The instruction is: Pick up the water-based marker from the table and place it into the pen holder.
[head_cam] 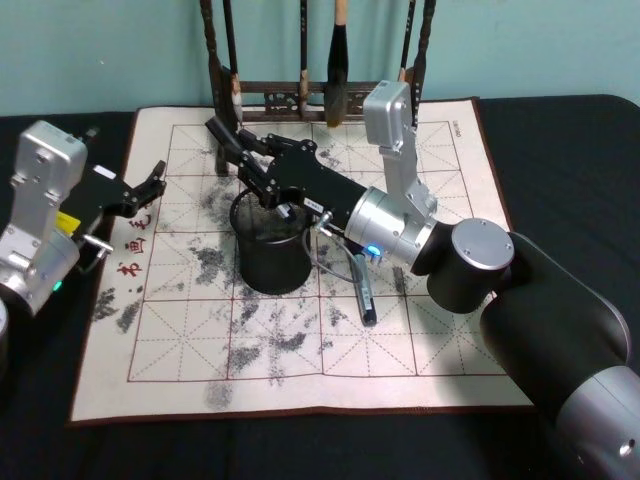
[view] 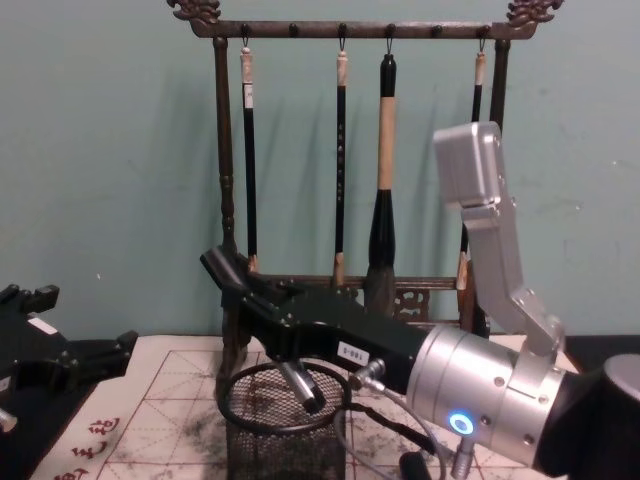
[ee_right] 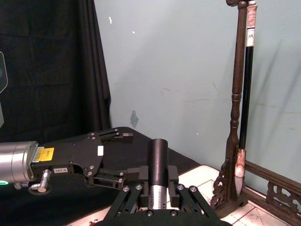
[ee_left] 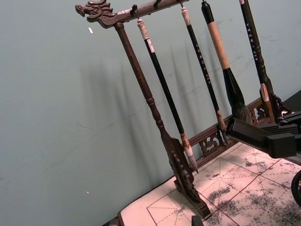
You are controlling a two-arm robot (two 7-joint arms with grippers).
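Looks bright and even all over. Casts soft gray shadows of the hanging brushes [ee_left: 165, 92] on the wall [ee_left: 51, 117]. Shines a little on the silver right arm [view: 495, 395].

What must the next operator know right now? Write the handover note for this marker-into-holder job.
Right gripper: shut on the black-and-silver cylindrical marker, holding it tilted over the mouth of the round black wire-mesh pen holder.
Left gripper: open, holding nothing, parked at the left edge of the ink-stained gridded mat.
Done: marker picked up and brought over the holder.
Left: lower the marker in, open the jaws, pull the arm clear.
Note: another dark pen lies on the mat to the right of the holder.
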